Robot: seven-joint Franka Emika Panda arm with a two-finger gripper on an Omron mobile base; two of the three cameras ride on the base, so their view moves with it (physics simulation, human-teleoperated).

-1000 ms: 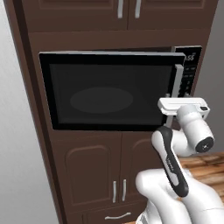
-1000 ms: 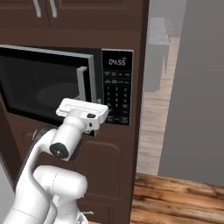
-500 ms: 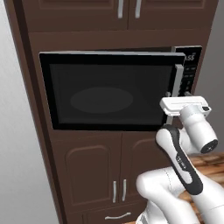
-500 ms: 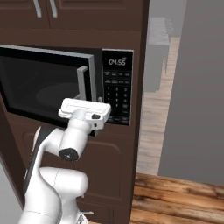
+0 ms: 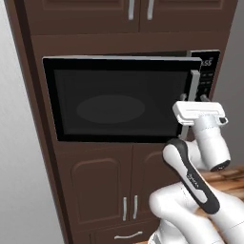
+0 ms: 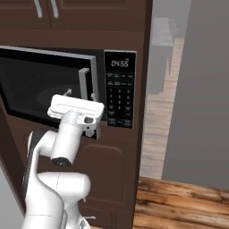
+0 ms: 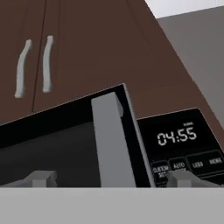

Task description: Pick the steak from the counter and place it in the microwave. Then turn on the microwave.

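The dark brown cabinet wall (image 5: 95, 190) is faced squarely, with the microwave (image 5: 124, 100) built into it between upper doors carrying pale handles (image 7: 33, 65) and lower doors below. The microwave's dark glass door is seen standing slightly out from the frame on its handle side, so it is judged to be not quite shut; its grey door handle (image 7: 109, 140) runs up the middle of the hand view, and the keypad (image 6: 120, 100) with its lit display (image 7: 177, 136) lies just to the right.

The steak cannot be made out in any view; a faint oval is visible behind the glass, but it is too dim to say whether this is the turntable alone or something lying on it. If the meat is indeed inside, the placing is done, and what is left is judged to be pressing the door fully closed and then starting the oven at the keypad.

The gripper (image 5: 193, 98) is held level with the door handle, close in front of it, jaws spread wide and the handle between them. The protruding door edge and handle stand between the fingers. To the right, a wooden floor (image 6: 188, 201) and a grey wall (image 6: 201, 89) are seen, well apart from the work.
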